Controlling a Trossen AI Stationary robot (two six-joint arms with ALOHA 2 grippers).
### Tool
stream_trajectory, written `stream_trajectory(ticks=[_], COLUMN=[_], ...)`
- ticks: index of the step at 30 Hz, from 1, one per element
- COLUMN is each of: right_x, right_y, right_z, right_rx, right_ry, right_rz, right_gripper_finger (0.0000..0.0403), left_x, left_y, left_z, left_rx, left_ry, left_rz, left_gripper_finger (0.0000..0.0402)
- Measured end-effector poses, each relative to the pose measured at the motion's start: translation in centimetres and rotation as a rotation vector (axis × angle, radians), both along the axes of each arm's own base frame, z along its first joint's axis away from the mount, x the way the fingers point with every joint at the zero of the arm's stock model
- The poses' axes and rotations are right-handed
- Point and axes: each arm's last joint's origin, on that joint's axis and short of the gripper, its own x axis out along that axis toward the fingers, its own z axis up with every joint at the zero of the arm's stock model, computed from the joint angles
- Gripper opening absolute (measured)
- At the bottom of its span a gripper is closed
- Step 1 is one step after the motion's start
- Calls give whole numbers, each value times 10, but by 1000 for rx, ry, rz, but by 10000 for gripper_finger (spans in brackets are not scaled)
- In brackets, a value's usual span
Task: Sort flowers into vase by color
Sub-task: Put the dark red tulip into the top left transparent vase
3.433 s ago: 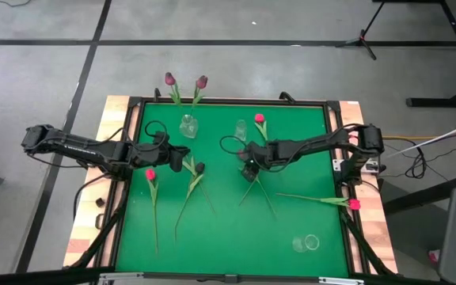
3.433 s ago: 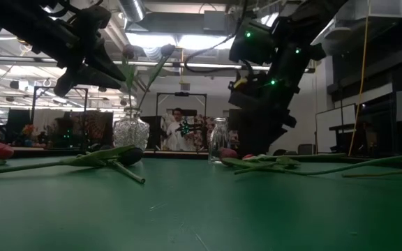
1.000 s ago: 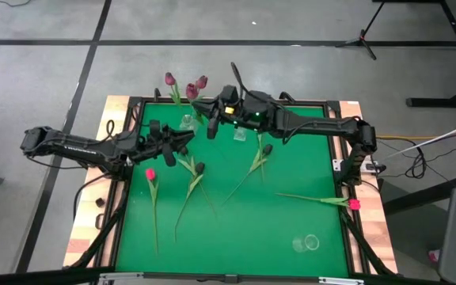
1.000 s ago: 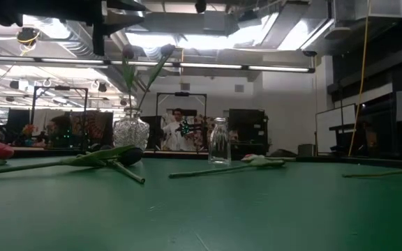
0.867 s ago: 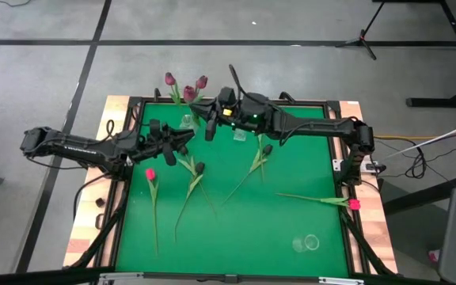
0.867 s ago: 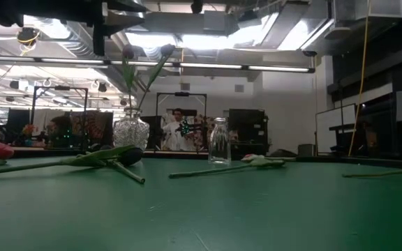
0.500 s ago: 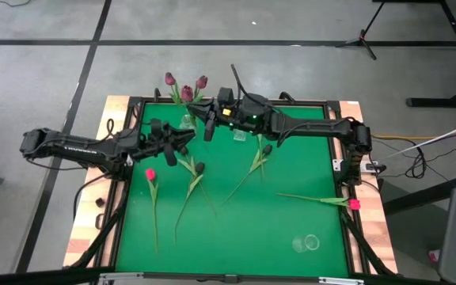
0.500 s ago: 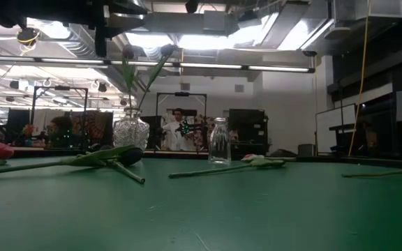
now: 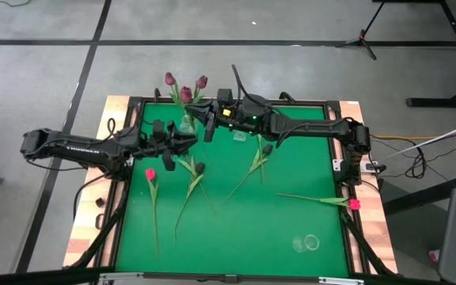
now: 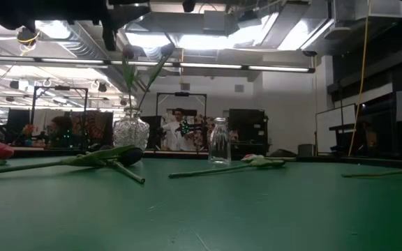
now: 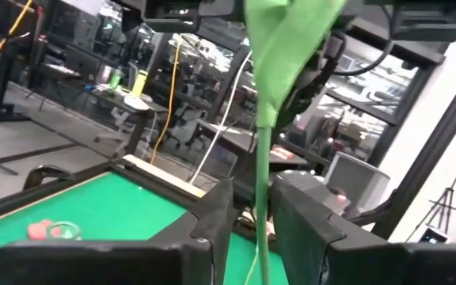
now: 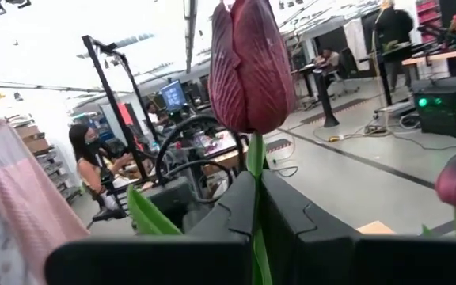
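My right gripper [image 9: 204,108] reaches in from the table's right, high over the round glass vase [image 9: 187,124], and is shut on a dusky purple flower [image 12: 252,63]. Two purple flowers [image 9: 169,79] stand with their stems in that vase. My left gripper [image 11: 253,184] is open beside the vase. Its fingers stand on either side of the held flower's hanging stem [image 11: 261,214], with a gap on each side. A pink flower [image 9: 150,174] and dark-headed flowers [image 9: 199,167] lie flat on the green mat. My right gripper pinches the purple flower's stem just under the head [image 12: 253,162] between its two fingers. The fingers come about level from the table's right and lie across the stem. The flower is upright and lifted clear, head above the fingers, stem and leaf hanging below.
A narrow glass bottle [image 9: 240,131] stands right of the round vase. Another dark-headed flower [image 9: 266,148] lies mid-mat and a pink one [image 9: 354,204] at the right edge. A clear cup [image 9: 307,242] lies near the front right. People sit beyond the far edge [image 10: 179,129].
My right gripper has turned a good way and lifted the purple flower from the mat toward the table's left, high above the round vase. My left gripper has turned a good way at the wrist and risen, staying beside the vase.
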Motion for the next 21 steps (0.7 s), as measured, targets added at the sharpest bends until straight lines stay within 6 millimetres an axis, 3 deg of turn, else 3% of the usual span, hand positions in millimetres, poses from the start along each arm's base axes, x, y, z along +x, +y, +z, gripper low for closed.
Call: stream_trajectory(ticks=[5,11,17,21], right_x=[0,0,0,0], right_y=[0,0,0,0], right_z=[0,-1,-1,-1], right_rx=[-1,0,0,-1], right_ry=[3,12,14,15], right_rz=[7,7,8,14], right_gripper_finger=[12,12,12,12], left_x=[6,5,5,5], left_y=[3,3,3,4], left_z=[-6,2,2,2], left_rx=[-3,3,-2,-5], left_ry=[27,-59,-61,-61], left_rz=[11,9,39,53], left_gripper_finger=[69,53,12,6])
